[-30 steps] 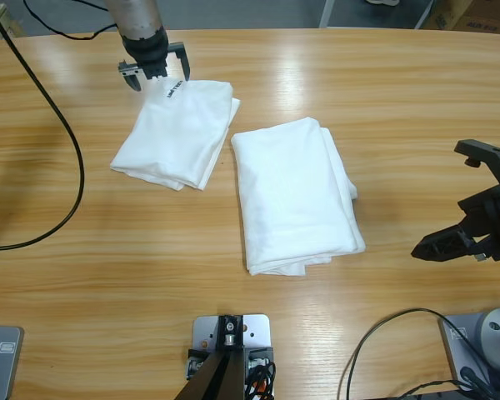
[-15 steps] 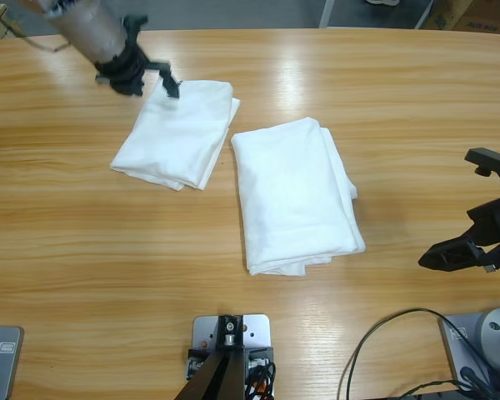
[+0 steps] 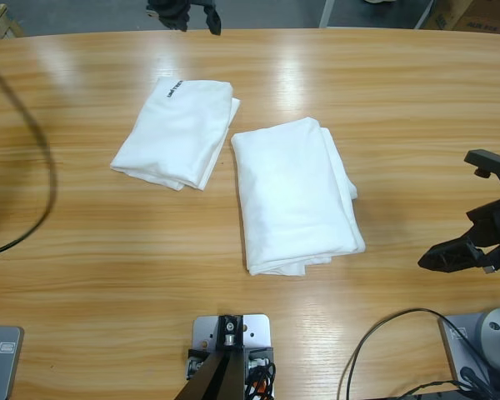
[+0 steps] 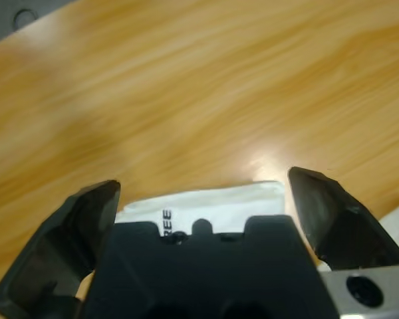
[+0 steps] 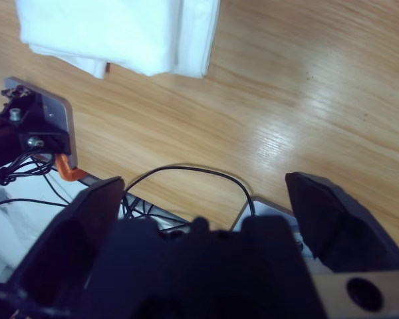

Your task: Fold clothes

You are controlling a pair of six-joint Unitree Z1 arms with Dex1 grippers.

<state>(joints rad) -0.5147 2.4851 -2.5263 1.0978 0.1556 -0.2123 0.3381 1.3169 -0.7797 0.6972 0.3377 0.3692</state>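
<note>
Since a second ago your left claw (image 3: 183, 12) has pulled off the smaller folded T-shirt (image 3: 177, 132) to the bench's (image 3: 400, 100) far edge, released, half cut off. That soft white shirt lies diagonally beside the larger folded T-shirt (image 3: 293, 193). Right claw (image 3: 475, 221) gapes empty.

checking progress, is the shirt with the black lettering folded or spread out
Folded. The lettered shirt lies as a compact layered rectangle beside the other shirt, which is folded too; neither gripper touches them.
</note>
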